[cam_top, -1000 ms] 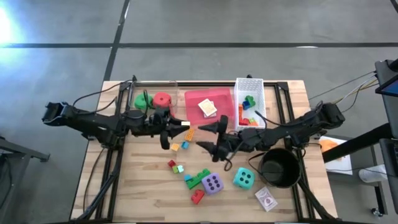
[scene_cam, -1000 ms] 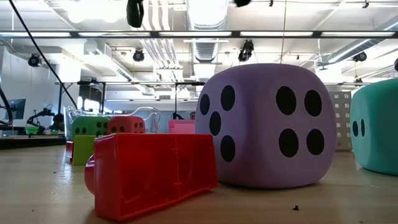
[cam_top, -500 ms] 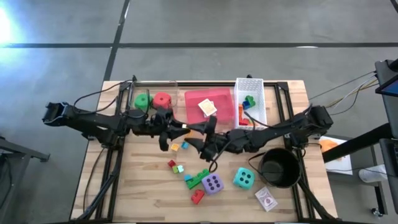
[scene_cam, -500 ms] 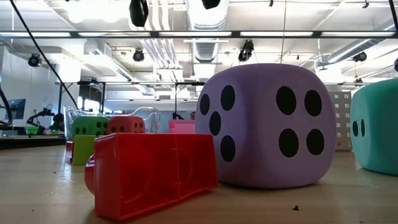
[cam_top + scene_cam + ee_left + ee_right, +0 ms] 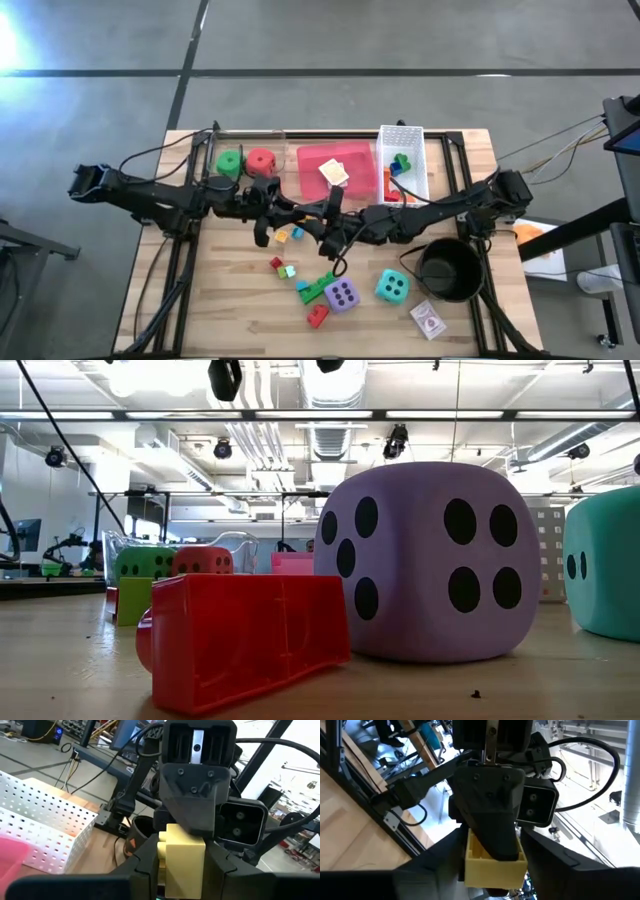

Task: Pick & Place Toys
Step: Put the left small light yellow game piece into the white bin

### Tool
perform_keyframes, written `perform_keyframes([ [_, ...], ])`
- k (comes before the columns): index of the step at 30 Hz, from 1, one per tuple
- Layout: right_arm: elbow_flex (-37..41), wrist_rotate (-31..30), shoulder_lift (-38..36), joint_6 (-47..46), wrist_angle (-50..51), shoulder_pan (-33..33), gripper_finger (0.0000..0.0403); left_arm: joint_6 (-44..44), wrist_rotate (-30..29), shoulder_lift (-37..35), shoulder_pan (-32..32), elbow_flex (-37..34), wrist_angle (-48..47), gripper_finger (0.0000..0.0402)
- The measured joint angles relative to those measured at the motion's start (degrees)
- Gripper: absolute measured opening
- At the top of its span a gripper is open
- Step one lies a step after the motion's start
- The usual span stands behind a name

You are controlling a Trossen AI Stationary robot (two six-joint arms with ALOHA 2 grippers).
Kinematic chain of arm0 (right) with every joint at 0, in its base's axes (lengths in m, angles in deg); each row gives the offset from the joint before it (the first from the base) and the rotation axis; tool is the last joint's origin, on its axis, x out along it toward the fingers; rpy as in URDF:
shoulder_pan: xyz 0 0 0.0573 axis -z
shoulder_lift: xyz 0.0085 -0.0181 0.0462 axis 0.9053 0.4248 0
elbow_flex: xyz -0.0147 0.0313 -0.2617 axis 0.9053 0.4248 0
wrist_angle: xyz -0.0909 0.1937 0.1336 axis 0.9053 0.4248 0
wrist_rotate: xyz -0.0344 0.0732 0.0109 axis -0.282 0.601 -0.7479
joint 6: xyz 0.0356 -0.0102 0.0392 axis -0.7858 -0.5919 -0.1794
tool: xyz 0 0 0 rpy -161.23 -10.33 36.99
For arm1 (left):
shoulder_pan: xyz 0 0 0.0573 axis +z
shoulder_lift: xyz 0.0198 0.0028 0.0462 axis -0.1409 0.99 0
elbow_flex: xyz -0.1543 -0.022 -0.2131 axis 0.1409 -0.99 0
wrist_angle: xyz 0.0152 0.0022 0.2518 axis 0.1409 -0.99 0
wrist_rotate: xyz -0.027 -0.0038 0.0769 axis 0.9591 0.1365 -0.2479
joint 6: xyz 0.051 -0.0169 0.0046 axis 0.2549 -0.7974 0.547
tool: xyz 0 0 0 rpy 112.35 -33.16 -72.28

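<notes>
My left gripper (image 5: pixel 293 210) is above the table's middle, shut on a yellow brick (image 5: pixel 182 855). My right gripper (image 5: pixel 322 218) faces it, open, with its fingers on either side of the same brick (image 5: pixel 495 862). A purple die (image 5: pixel 342 294) and a teal die (image 5: pixel 391 287) rest on the near table. A green die (image 5: pixel 230 162) and a red die (image 5: pixel 261 160) sit at the far left. Loose bricks (image 5: pixel 285 268) and a card pack (image 5: pixel 428 320) lie on the table. My left gripper pinches the yellow brick by two opposite sides (image 5: pixel 162 857) between its two fingers. The fingers come level from the table's left. The brick is lifted clear of the table. My right gripper's fingers (image 5: pixel 540 862) flank the brick; I cannot tell whether they touch it.
A white mesh basket (image 5: pixel 415 150) with bricks and a pink tray (image 5: pixel 360 160) with a card pack stand at the far side. A black pot (image 5: pixel 449 268) stands near right. A red brick (image 5: pixel 245 635) and a green brick (image 5: pixel 320 288) lie by the purple die.
My right gripper has gone toward the table's left, up to my left gripper, and its open fingers now stand around the yellow brick. The left gripper has moved slightly toward the near side with the brick.
</notes>
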Motion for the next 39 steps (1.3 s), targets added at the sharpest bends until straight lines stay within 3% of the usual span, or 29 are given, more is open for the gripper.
perform_keyframes([
  [6, 0.0, 0.5, 0.0, -0.5, 0.0, 0.4, 0.0135, 0.4, 1.2, 0.0, 0.0, 0.0, 0.3, 0.0090],
  [15, 0.0, 1.5, 0.0, -0.1, 0.0, 0.4, 0.0172, 0.2, 2.7, 0.0, 0.0, 0.0, 0.0, 0.0090],
  [20, 0.0, 1.4, -0.1, -0.3, -0.2, 0.4, 0.0127, 1.0, 3.4, 0.0, 0.0, 0.0, 0.4, 0.0090],
  [23, 0.0, 1.3, -0.1, -0.2, -0.2, 0.4, 0.0128, 1.5, 3.6, 0.0, 0.0, 0.0, 0.4, 0.0092],
  [29, 0.1, 1.1, -0.1, -1.8, 0.1, 0.4, 0.0128, 5.1, 4.2, -0.1, -0.1, 0.0, -0.2, 0.0204],
  [32, 0.1, 1.0, -0.7, -4.6, 1.1, 0.5, 0.0128, 7.6, 1.7, -0.9, -0.1, 0.0, -1.9, 0.0251],
  [39, 0.0, 0.9, -5.0, -16.4, 9.3, 2.0, 0.0128, 10.2, -8.4, -4.5, -0.1, 0.0, -11.4, 0.0296],
])
